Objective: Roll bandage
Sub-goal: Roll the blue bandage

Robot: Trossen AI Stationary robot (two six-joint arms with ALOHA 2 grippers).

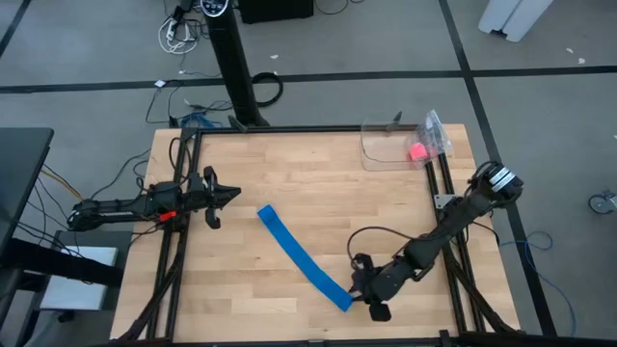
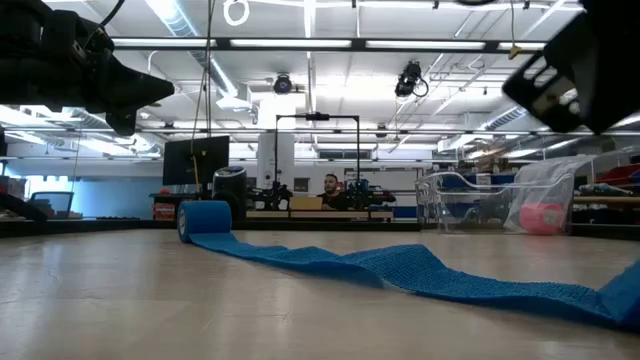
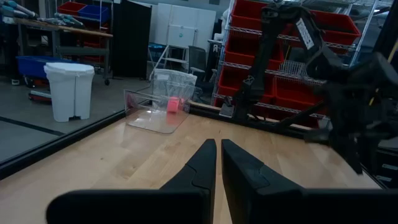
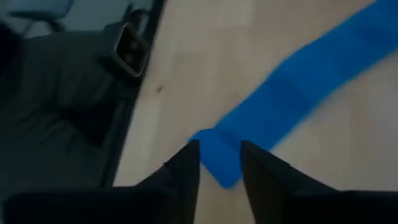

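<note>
The bright blue bandage (image 1: 299,253) lies on the wooden table as a long flat strip, running from the middle toward the near right. Its far end is a small coil (image 2: 204,220) standing on the table. My right gripper (image 1: 357,289) is open at the strip's near end (image 4: 217,163), which shows between its two fingers in the right wrist view. My left gripper (image 1: 234,196) is shut and empty above the table's left part, left of the coil; its closed fingertips also show in the left wrist view (image 3: 219,149). My right gripper stands with one finger on either side of the bandage's near end (image 4: 217,163). I cannot tell whether the fingers touch it.
A clear plastic container (image 1: 390,145) with a small pink ball (image 1: 417,151) and a plastic bag stands at the far right corner. Dark frame rails (image 1: 183,241) run along the table's left and right sides. The bandage lies on the wood between the arms.
</note>
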